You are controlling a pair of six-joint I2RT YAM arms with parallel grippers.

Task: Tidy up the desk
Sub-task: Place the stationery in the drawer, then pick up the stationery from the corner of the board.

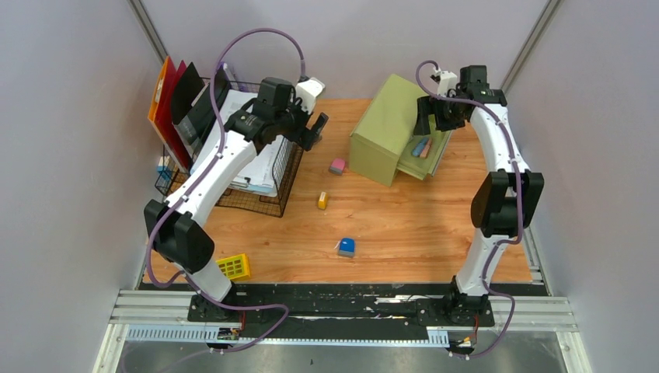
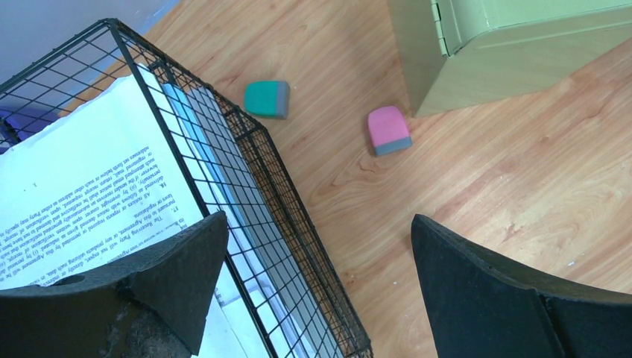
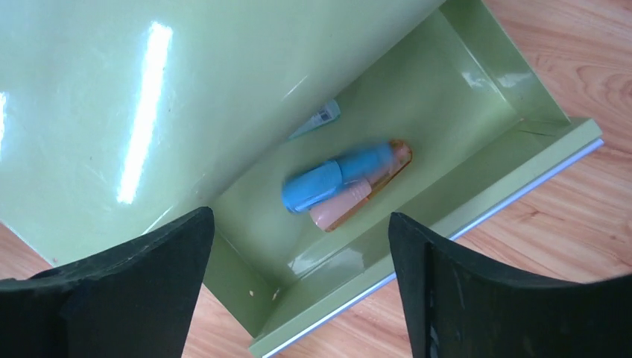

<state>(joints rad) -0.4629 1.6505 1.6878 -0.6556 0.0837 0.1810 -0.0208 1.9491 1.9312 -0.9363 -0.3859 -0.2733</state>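
On the wooden desk stands a green cabinet with its drawer pulled out. A blue item and a pink-orange one lie together inside the drawer. My right gripper hangs open over the drawer with nothing between its fingers; in the top view the right gripper is above the cabinet's right side. My left gripper is wide open and empty over the right rim of a black wire basket holding printed papers.
Loose erasers lie on the desk: pink, yellow, blue, and a teal one near the basket. A yellow grid piece sits by the left arm's base. Red and orange folders stand at the back left.
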